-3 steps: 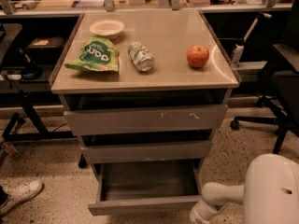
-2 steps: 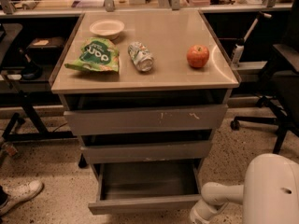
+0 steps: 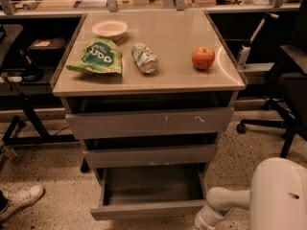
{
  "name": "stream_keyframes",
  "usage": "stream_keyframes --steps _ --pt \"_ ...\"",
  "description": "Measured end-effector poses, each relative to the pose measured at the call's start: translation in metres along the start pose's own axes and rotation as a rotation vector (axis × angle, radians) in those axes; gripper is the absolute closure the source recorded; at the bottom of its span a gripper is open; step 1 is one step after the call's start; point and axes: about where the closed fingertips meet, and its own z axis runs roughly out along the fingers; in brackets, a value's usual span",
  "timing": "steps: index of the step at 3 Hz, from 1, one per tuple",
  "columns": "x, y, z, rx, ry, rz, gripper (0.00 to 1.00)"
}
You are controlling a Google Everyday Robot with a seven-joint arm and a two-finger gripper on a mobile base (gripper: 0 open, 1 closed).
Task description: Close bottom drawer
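Cabinet point(image 3: 168, 78): centre of frame, tan top, three grey drawers below.

Robot body point(image 3: 278, 195): white, in the near right corner. Its arm point(image 3: 230, 199) reaches left and down toward the cabinet's near right corner.

Top drawer point(image 3: 148, 122), scratched front, and middle drawer point(image 3: 148, 155): both sit a little proud of the frame. They are not your concern.

Bottom drawer point(image 3: 148, 209): lowest of the three and pulled well out toward the near side. Its shallow tray is exposed and looks bare. The plain front has its long axis running left to right, so the closing travel is near to far.

Gripper point(image 3: 202, 222): at the bottom edge of the frame, just beside the right end of the bottom drawer's front and partly cut off by the frame. It is partly open and closing, but you cannot tell whether it touches the front.

Key relation: the drawer front lies to the left of the gripper and slightly far of it. You likely need the gripper on the near face before driving it far. A push at the right end may skew the drawer, so aim nearer the middle if reach allows.

On top, untouched: chip bag point(image 3: 98, 56), bowl point(image 3: 110, 28), can point(image 3: 144, 58), apple point(image 3: 203, 57).
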Motion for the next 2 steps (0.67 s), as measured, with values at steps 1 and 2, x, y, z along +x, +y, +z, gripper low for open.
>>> stream_keyframes --steps 1,2 --pt "-0.007 -0.006 0.000 0.019 -0.007 -0.013 0.89" --pt "-0.020 -0.020 -0.003 0.049 -0.031 -0.035 1.00"
